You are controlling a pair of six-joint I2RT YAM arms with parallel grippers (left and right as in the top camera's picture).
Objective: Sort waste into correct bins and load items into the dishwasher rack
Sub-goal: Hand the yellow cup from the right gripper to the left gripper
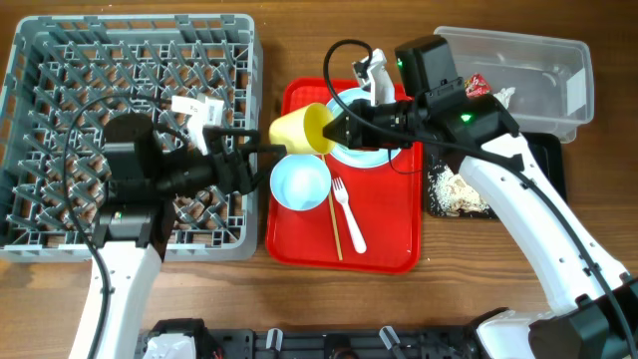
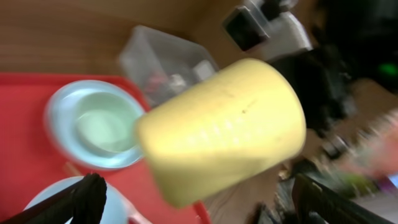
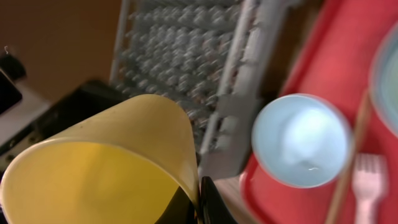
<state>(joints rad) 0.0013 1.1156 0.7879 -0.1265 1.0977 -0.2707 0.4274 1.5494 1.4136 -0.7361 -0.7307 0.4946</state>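
Note:
My right gripper (image 1: 334,130) is shut on the rim of the small yellow cup (image 1: 299,130) and holds it tilted above the left edge of the red tray (image 1: 389,249). In the right wrist view the fingers (image 3: 198,199) pinch the cup wall (image 3: 106,168). My left gripper (image 1: 261,160) is open just left of the cup. Its fingers (image 2: 199,190) spread wide either side of the cup (image 2: 224,124) without touching it. One mint bowl (image 1: 299,184) sits on the tray. A second bowl (image 2: 99,121) lies partly under my right arm. A white fork (image 1: 349,214) and chopsticks (image 1: 335,224) lie beside the first bowl.
The grey dishwasher rack (image 1: 60,60) fills the left side. The clear tub (image 1: 538,70) at the back right holds the red wrapper (image 1: 477,85). The black tray (image 1: 548,160) beside it holds rice scraps (image 1: 454,189). Cables loop over the rack and tray.

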